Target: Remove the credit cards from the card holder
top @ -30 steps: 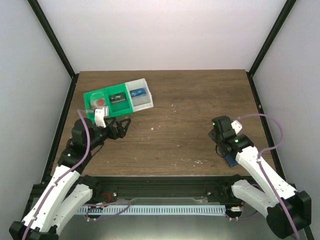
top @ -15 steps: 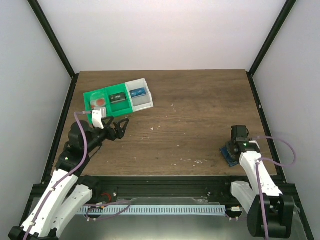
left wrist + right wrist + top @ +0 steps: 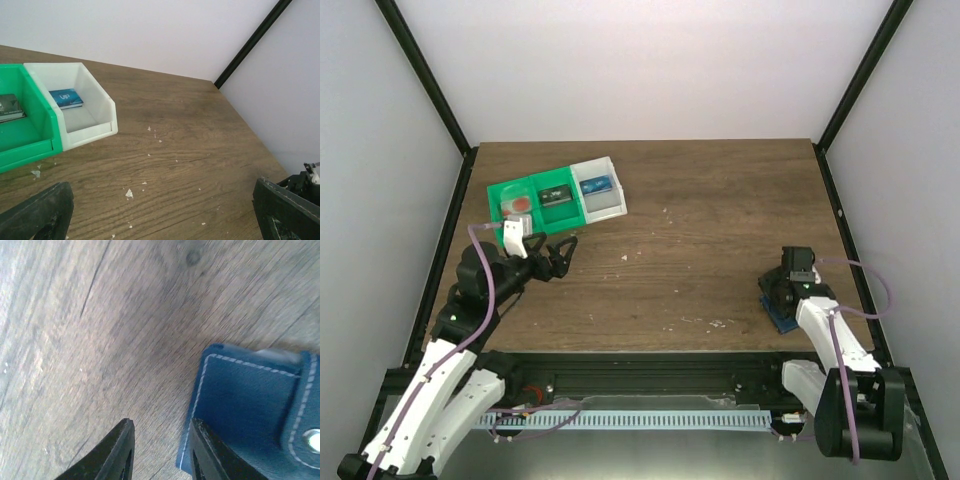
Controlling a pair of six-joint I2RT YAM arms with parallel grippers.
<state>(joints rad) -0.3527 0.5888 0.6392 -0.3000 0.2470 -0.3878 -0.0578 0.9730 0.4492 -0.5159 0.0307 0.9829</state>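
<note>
The card holder (image 3: 783, 319) is a small blue wallet lying near the table's right front edge. In the right wrist view it (image 3: 250, 405) shows white stitching and a strap with a metal snap (image 3: 311, 440). A pale sliver (image 3: 277, 354) shows along its far edge; I cannot tell whether it is a credit card. No other credit cards show at the wallet. My right gripper (image 3: 778, 297) (image 3: 162, 452) hangs low over the wallet's left edge, slightly open and empty, with one finger (image 3: 210, 452) over the wallet and the other over bare wood. My left gripper (image 3: 558, 258) (image 3: 160, 220) is wide open and empty, far off at the left.
A green-and-white three-compartment tray (image 3: 556, 213) (image 3: 90, 135) stands at the back left. It holds a small blue item (image 3: 66, 98) in its white bin, a dark item (image 3: 556, 195) and a reddish item (image 3: 520, 205). Small white flecks (image 3: 129, 193) lie on the wood. A black frame edge (image 3: 840, 215) runs along the right.
My right arm has swung back and down toward the right front edge and now sits low over the blue wallet. My left arm has barely moved.
</note>
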